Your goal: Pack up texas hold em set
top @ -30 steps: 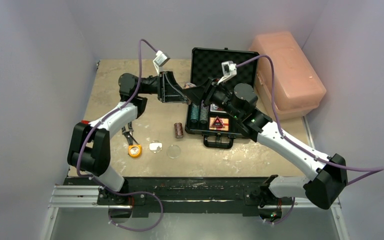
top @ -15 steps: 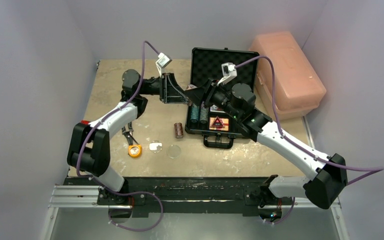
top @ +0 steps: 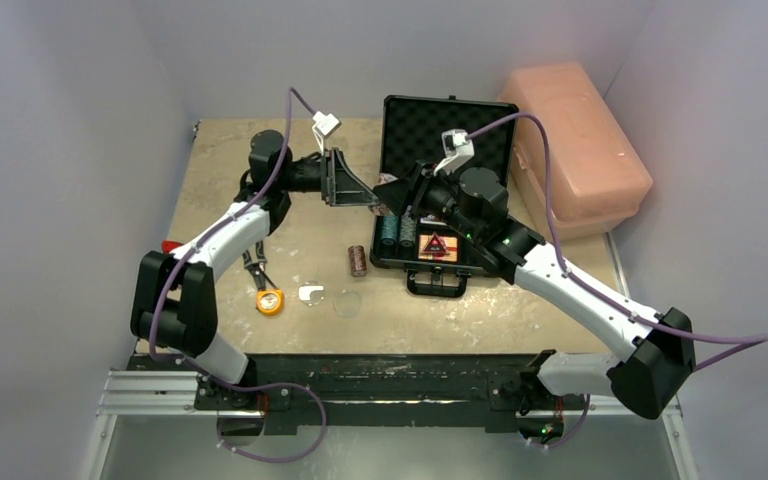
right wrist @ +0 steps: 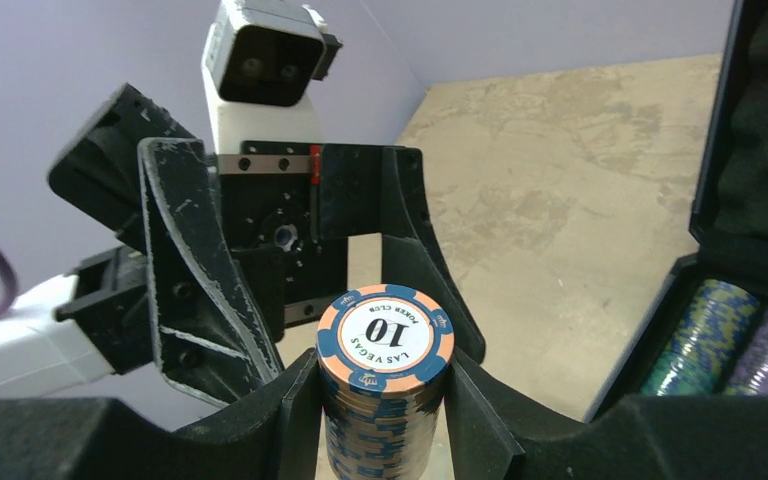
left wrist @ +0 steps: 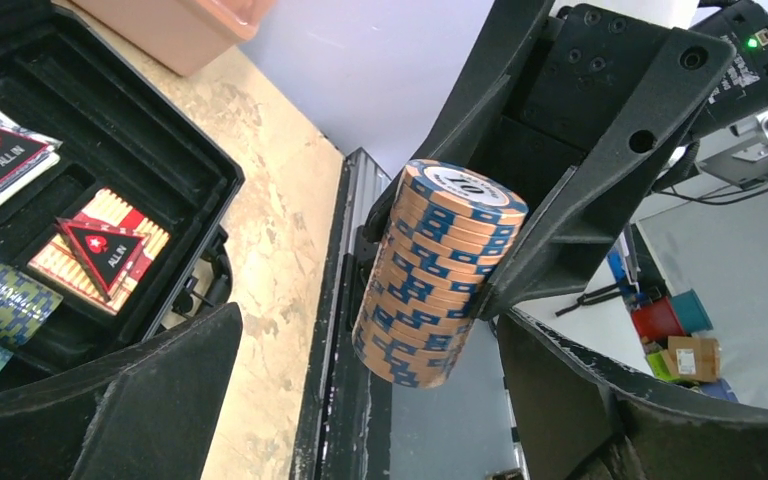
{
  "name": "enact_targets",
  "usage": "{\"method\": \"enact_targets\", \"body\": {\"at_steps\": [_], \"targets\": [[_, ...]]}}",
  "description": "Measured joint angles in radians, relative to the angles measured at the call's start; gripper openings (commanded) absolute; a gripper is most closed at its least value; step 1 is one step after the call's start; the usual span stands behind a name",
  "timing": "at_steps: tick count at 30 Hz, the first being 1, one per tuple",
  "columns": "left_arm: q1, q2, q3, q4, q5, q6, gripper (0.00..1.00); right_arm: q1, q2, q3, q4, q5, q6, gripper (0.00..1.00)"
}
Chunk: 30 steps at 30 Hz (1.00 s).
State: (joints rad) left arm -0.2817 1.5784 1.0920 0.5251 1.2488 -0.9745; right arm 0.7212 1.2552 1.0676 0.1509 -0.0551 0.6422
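A stack of orange-and-blue poker chips [right wrist: 385, 345], its top marked 10, is clamped between the fingers of my right gripper [right wrist: 385, 400], which is shut on it. The same stack [left wrist: 440, 275] shows in the left wrist view, held only by the right fingers. My left gripper [left wrist: 370, 360] is open, its jaws wide on either side and clear of the chips. Both grippers meet above the left edge of the open black briefcase [top: 447, 125]. In it lie teal chips [top: 389, 232], purple chips [top: 407, 232] and card decks [left wrist: 110, 250]. A brown chip stack [top: 358, 260] lies on the table.
Two clear discs [top: 311, 293] [top: 347, 301] and an orange tape measure [top: 270, 300] lie near the table's front. A big pink plastic box [top: 575, 140] stands right of the briefcase. The case handle [top: 436, 285] points toward me.
My left gripper has opened off the orange-and-blue stack and its hand has turned slightly. The right gripper keeps hold of the stack in the same place.
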Motion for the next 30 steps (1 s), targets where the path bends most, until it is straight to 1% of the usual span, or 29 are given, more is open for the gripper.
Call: {"method": "enact_targets", "body": {"at_steps": [7,13,19,26,30], "targets": [[0.000,-0.016,0.051,-0.243,-0.059,0.164,1.00,0.001,-0.020,0.004,-0.108,0.066,-0.034,0.00],[0.000,-0.043,0.106,-0.467,-0.146,0.314,1.00,-0.001,-0.029,0.087,-0.258,0.151,-0.080,0.00],[0.010,-0.048,0.146,-0.686,-0.287,0.430,1.00,-0.042,-0.019,0.176,-0.389,0.227,-0.126,0.00],[0.025,-0.077,0.169,-0.843,-0.469,0.509,1.00,-0.149,0.072,0.250,-0.551,0.281,-0.169,0.00],[0.026,-0.100,0.190,-0.921,-0.603,0.542,1.00,-0.185,0.132,0.272,-0.634,0.305,-0.193,0.00]]}}
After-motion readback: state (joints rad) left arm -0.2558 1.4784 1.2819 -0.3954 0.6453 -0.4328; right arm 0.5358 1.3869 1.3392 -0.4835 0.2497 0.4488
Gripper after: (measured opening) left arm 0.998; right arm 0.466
